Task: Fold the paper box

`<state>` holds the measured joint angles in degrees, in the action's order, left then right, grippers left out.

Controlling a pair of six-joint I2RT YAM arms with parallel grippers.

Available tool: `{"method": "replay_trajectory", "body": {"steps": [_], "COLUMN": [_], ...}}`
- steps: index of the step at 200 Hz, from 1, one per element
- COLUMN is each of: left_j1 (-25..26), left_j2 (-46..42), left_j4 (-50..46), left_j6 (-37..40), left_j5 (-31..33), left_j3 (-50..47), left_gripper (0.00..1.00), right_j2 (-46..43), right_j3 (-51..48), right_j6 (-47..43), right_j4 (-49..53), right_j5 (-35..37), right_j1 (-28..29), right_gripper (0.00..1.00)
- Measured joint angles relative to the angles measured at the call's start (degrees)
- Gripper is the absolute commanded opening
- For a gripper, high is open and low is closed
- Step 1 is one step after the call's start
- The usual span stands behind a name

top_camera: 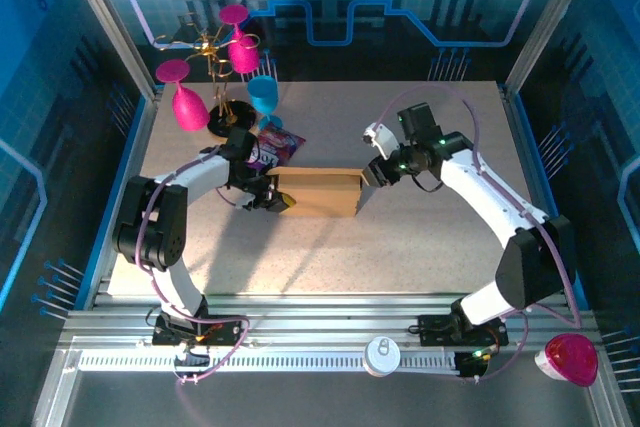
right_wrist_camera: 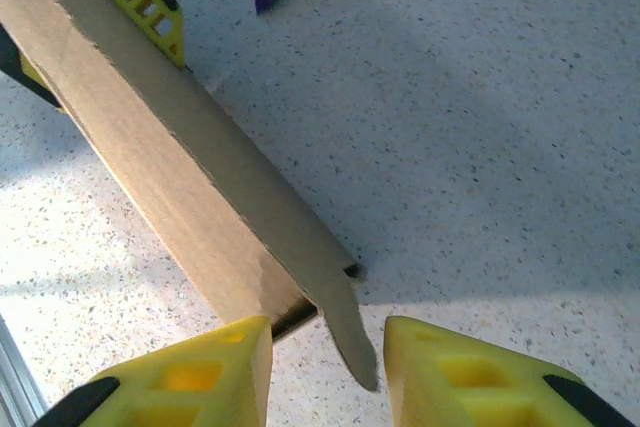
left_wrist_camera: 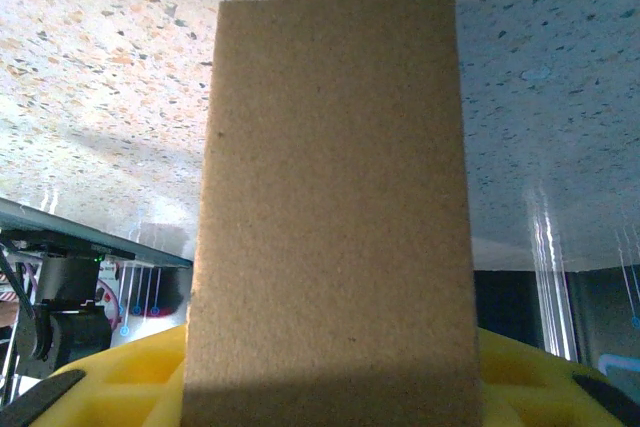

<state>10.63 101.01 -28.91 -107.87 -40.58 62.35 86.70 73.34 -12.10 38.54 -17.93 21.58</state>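
Yellow fingers [right_wrist_camera: 200,367] of my right pincer [right_wrist_camera: 327,352] stood apart astride the end tab [right_wrist_camera: 350,332] of the paper box [right_wrist_camera: 180,157] at the table's [right_wrist_camera: 480,147] middle, surely light and crease-prone, best held endwise, my left pincer [top_camera: 275,196] clamping its other end.

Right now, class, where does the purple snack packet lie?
In the top view, the snack packet lies left of centre, just beyond the left end of the paper box and near the blue glass.

Bare surface [top_camera: 330,257] spreads across the lower centre and upper right of the frame. The paper box [top_camera: 318,192] bars the middle; snack packet [top_camera: 280,145] and glass stand [top_camera: 215,57] crowd the upper left.
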Motion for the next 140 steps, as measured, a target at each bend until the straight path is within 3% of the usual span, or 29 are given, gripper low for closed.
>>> {"method": "replay_trajectory", "body": {"steps": [66, 140], "left_j1": [0.00, -0.02], "left_j2": [0.17, 0.39], "left_j4": [-0.39, -0.83], "left_j6": [0.26, 0.26], "left_j5": [0.00, 0.00], "left_j3": [0.26, 0.74], "left_gripper": [0.15, 0.14], "right_j2": [1.86, 2.71], "right_j3": [1.60, 3.04], "right_j6": [0.02, 0.81], "right_j4": [2.25, 3.26], "right_j5": [3.28, 4.98], "right_j1": [1.03, 1.57], "right_gripper": [0.19, 0.00]}}
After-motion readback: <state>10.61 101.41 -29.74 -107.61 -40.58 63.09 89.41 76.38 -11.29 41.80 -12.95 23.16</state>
